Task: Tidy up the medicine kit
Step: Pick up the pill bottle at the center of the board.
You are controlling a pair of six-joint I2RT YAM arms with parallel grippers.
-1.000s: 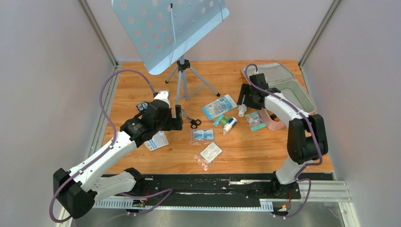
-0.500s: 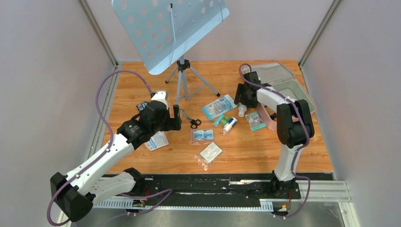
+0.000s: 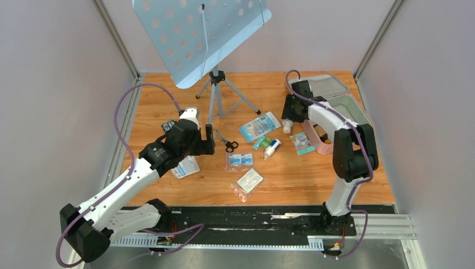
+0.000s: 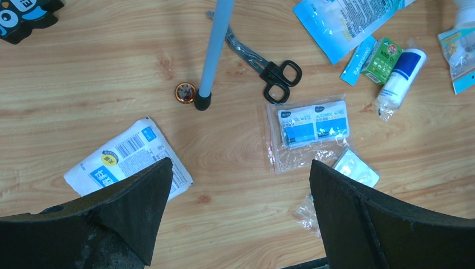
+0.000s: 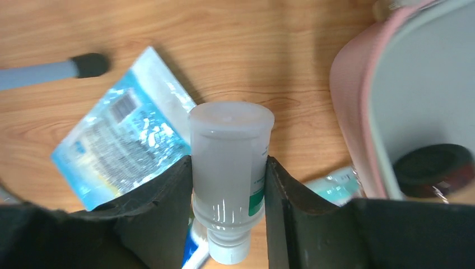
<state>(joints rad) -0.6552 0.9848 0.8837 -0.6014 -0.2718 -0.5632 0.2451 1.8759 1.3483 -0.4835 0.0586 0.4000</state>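
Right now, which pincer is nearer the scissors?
Left. The left pincer hangs open just left of the scissors; the right pincer is far right, beside the medicine kit, gripping a white bottle.

Medicine kit [image 5: 353, 112] cut off by right wrist view edge; bottle [image 5: 227, 162] label blurred.

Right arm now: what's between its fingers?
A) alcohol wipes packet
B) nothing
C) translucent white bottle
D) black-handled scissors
C: in the right wrist view, the right gripper has its fingers pressed against both sides of the translucent white bottle.
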